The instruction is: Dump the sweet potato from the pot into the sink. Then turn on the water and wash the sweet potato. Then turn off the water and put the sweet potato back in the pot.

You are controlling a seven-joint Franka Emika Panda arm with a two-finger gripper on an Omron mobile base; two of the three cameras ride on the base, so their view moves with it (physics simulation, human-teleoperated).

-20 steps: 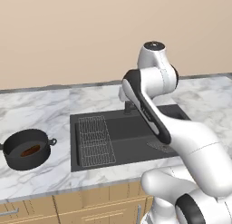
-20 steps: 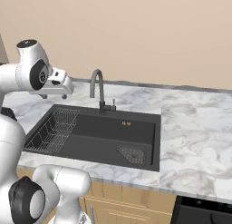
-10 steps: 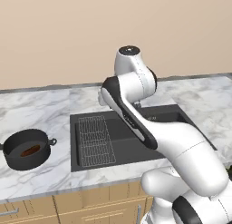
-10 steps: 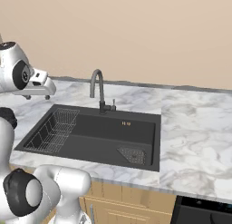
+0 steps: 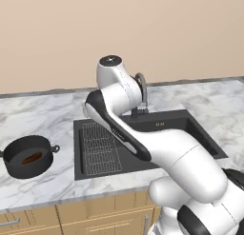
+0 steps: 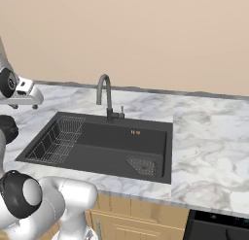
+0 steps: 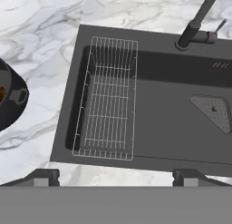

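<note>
The sweet potato (image 5: 32,158) lies inside the pot (image 5: 28,156), on the counter (image 5: 43,115) well left of the sink (image 5: 143,143), so nothing has been dumped yet. My fingers (image 7: 43,175) show as two dark tips at the bottom of the hand view, set wide apart with nothing between them; the gripper (image 7: 117,177) hangs above the sink's near rim, looking down at the wire rack (image 7: 108,100) in the sink's left part. The pot's edge and one loop handle (image 7: 18,95) sit just left of the sink in that view, with a sliver of orange inside. The faucet (image 6: 104,95) stands at the sink's back rim, and the strainer (image 6: 143,165) lies in the sink's right front corner.

I judge the pot rigid and fairly heavy for this gripper, with a smooth wall that could slip. The rim, or a loop handle, looks like the best hold for tipping it toward the sink. The potato looks firm, small and light, and being oblong it would roll once loose. After washing it would be slick, so I would pinch it across its narrow middle.
</note>
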